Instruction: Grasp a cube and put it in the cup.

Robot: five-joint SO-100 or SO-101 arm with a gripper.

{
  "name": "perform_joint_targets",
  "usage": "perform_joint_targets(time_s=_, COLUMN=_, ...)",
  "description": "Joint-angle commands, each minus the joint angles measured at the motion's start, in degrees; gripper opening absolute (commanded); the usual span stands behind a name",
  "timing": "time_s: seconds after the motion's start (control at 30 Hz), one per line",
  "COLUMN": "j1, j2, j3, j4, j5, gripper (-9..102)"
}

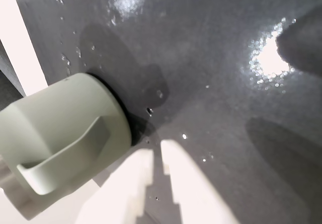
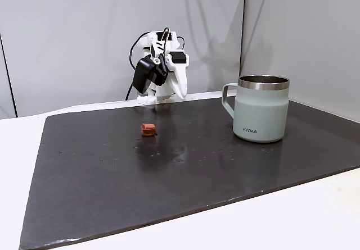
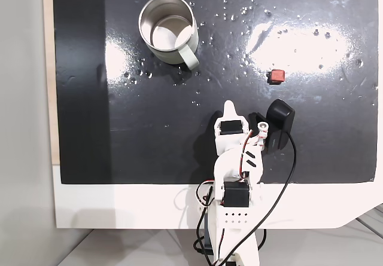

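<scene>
Cube (image 2: 148, 129) on mat, cup (image 2: 260, 110) apart

This looks like a small test room or lab. A white table (image 2: 17, 166) stands by bare grey walls (image 2: 73, 31). A dark mat (image 2: 185, 171) covers the table, and a small robot arm (image 3: 236, 158) with loose wires (image 3: 290, 158) sits on it.

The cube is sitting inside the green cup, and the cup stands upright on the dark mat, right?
Not quite. The cube lies on the dark mat, well apart from the cup, as the fixed view from above shows; the cup looks empty. The cup does stand upright.
</scene>
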Motion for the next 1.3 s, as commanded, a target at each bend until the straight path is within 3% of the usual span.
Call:
perform_joint_targets(time_s=0.0, j1=3.52, j2=0.79, j3=-0.35, j4=-1.76, j5=7.29, gripper=0)
perform_joint_targets(time_s=0.8, j1=3.52, j2=0.79, j3=-1.23, j4=-1.93, j5=5.36, gripper=0)
perform_joint_targets(time_s=1.03, j1=3.96, j2=-0.70, j3=-10.81, j4=2.02, j5=5.19, gripper=0)
perform_joint_targets(time_s=1.27, j1=6.68, j2=-16.17, j3=-23.47, j4=4.13, j5=5.27, gripper=0)
